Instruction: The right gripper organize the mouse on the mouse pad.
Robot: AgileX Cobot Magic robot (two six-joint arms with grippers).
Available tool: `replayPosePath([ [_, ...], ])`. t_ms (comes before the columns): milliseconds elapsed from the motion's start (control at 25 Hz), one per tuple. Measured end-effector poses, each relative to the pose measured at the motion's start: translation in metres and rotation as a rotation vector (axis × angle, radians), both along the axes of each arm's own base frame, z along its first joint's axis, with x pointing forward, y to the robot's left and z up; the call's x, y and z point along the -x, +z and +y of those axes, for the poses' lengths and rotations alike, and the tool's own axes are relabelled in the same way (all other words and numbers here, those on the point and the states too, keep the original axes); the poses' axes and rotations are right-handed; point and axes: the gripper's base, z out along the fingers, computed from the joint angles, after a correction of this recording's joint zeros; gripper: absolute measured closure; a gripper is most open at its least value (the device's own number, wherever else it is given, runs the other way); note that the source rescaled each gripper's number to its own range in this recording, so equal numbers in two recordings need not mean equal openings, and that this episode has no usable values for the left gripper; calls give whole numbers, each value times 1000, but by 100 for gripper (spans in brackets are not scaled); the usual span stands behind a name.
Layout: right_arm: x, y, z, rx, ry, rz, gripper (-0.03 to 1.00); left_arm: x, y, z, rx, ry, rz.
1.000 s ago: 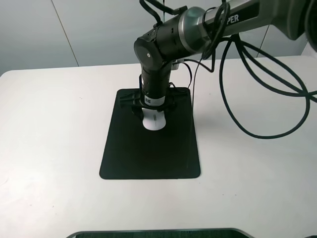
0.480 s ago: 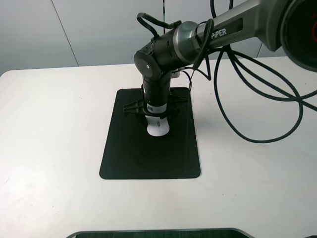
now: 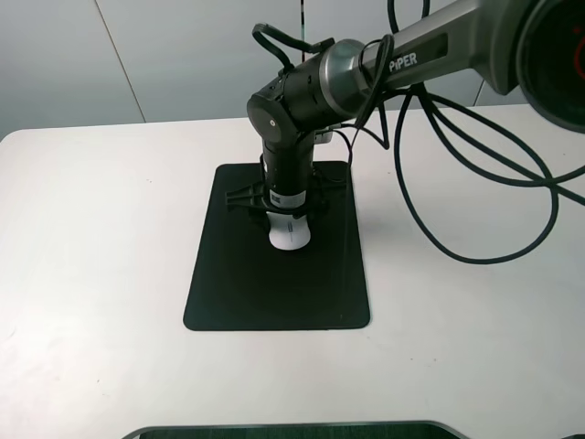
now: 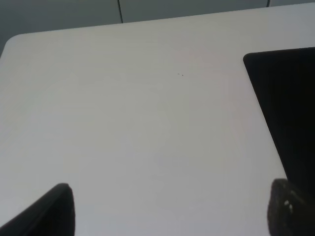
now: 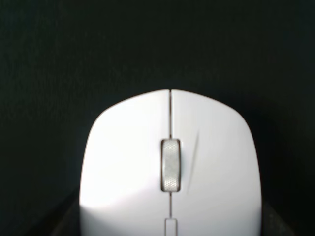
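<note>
Standing here, I see the left gripper (image 4: pixel 170 211) idling with fingers spread wide over the white bench (image 4: pixel 123 123), well apart from the work. The mouse pad (image 3: pixel 238 283) lies under the right gripper (image 3: pixel 290 219), which seems to pinch the mouse (image 3: pixel 291 236) by its flanks, directly below it. Letting go unevenly could drag it askew; lifting clamped would carry it off.

Compared with a second ago, the right gripper (image 3: pixel 289 219) stands slightly nearer the front of the mouse pad (image 3: pixel 274 293) and a touch further right, and the mouse (image 3: pixel 290 235) lies there with it. The arm's long link now slants more steeply upward.
</note>
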Motion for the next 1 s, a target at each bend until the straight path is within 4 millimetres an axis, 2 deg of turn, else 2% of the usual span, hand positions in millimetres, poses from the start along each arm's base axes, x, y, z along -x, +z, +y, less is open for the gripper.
replayPosePath([
  [120,0,0,0,0,0,0,95,0,0,0,0,0,0],
  [160,0,0,0,0,0,0,88,0,0,0,0,0,0],
  [240,0,0,0,-1,2,-1,57,0,0,0,0,0,0],
  [320,0,0,0,0,9,-5,19,0,0,0,0,0,0],
  [360,-1,1,0,1,13,-9,8,0,0,0,0,0,0],
  [400,-1,2,0,3,19,-13,1,0,0,0,0,0,0],
  [560,-2,18,0,-16,32,-47,-3,0,0,0,0,0,0],
  [800,-2,42,0,-44,39,-81,-3,0,0,0,0,0,0],
  [1000,-2,69,-4,-65,91,-116,-3,0,0,0,0,0,0],
])
